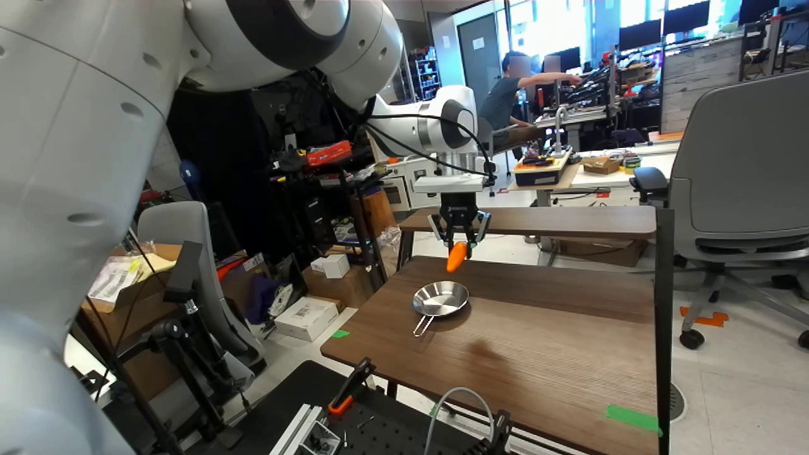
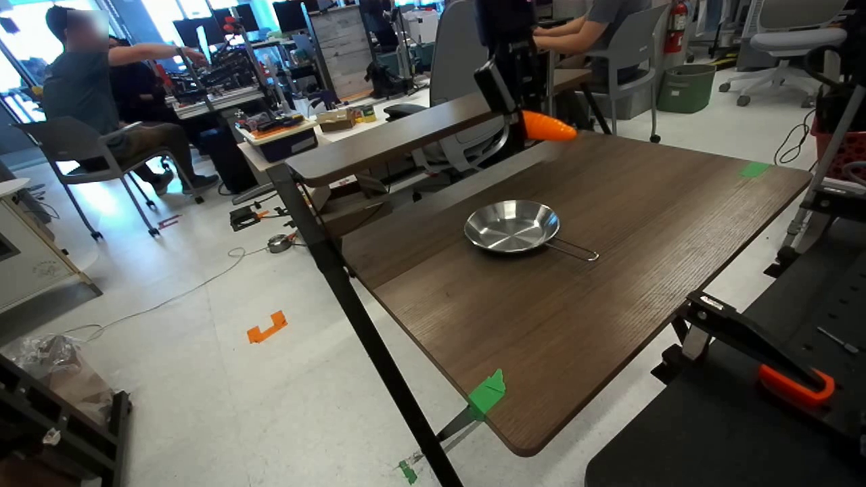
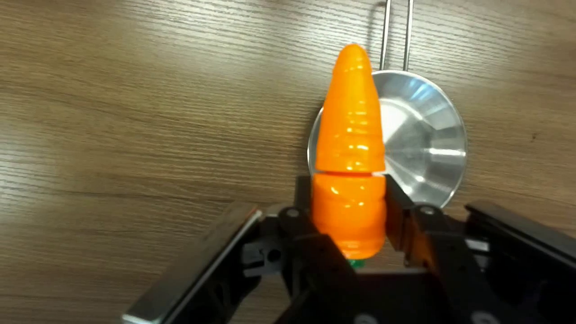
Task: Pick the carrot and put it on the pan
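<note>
The bright orange carrot (image 1: pixel 457 258) is held in the air above the brown wooden table, and it also shows in an exterior view (image 2: pixel 549 127). In the wrist view the carrot (image 3: pixel 351 117) points away from the gripper, with its thick end between the fingers. My gripper (image 1: pixel 461 242) is shut on the carrot; both finger pads (image 3: pixel 349 198) touch its sides. The shiny silver pan (image 1: pixel 442 299) sits upright on the table, below the carrot, and shows in both exterior views (image 2: pixel 512 230). In the wrist view the carrot partly covers the pan (image 3: pixel 427 139).
A raised wooden shelf (image 1: pixel 537 220) runs along one edge of the table (image 1: pixel 556 354). A black post (image 1: pixel 665 328) stands at a table side. A black clamp with an orange grip (image 2: pixel 758 345) is by another edge. A grey chair (image 1: pixel 746 164) stands beyond the table.
</note>
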Controlling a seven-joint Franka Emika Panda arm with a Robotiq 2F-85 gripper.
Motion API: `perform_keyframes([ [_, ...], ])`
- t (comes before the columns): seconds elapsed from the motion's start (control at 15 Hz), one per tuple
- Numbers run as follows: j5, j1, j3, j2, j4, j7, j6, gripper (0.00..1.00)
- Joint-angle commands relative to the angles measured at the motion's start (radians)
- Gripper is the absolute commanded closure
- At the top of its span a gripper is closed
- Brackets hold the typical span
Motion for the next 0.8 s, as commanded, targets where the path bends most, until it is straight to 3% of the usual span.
perform_keyframes([
  [0.0,-0.040,0.011,-0.004,0.038,0.080,-0.016,-0.078,0.86],
  [0.73,-0.131,0.008,-0.010,0.067,0.160,-0.075,-0.138,0.86],
])
